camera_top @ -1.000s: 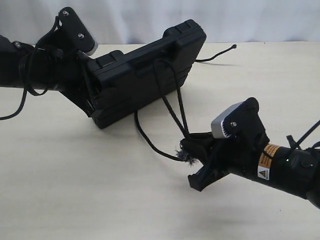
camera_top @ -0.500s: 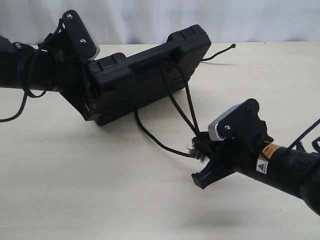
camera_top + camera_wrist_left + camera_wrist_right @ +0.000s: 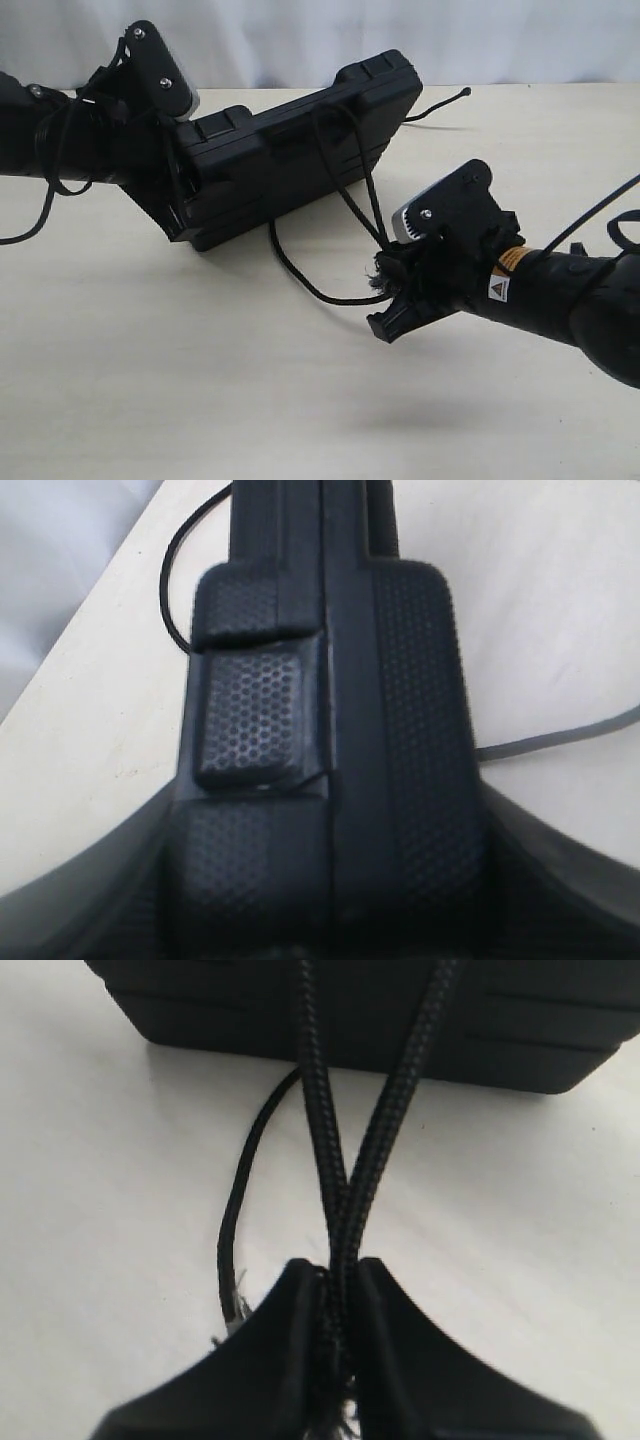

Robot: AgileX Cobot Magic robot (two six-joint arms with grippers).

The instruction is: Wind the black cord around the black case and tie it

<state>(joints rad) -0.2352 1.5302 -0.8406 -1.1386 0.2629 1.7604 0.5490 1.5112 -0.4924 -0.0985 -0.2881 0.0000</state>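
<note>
The black case (image 3: 290, 150) is held tilted off the table, with my left gripper (image 3: 178, 205) shut on its left end. In the left wrist view the case's edge (image 3: 400, 710) and a latch (image 3: 255, 720) fill the frame between the gripper's (image 3: 325, 920) fingers. The black cord (image 3: 345, 165) loops up in front of the case, and two strands run down to my right gripper (image 3: 388, 290). In the right wrist view that gripper (image 3: 340, 1285) is shut on both strands of the cord (image 3: 345, 1195), with the frayed tuft (image 3: 335, 1420) behind the fingertips.
A slack bight of cord (image 3: 300, 275) lies on the pale table (image 3: 150, 380) below the case. The cord's knotted tip (image 3: 467, 92) rests on the table behind the case's right end. The cord (image 3: 560, 738) crosses the table beside the case.
The right gripper, still holding the cord, first pulled right, then moved back up and left toward the case. The case shifted slightly right early on, then held still.
</note>
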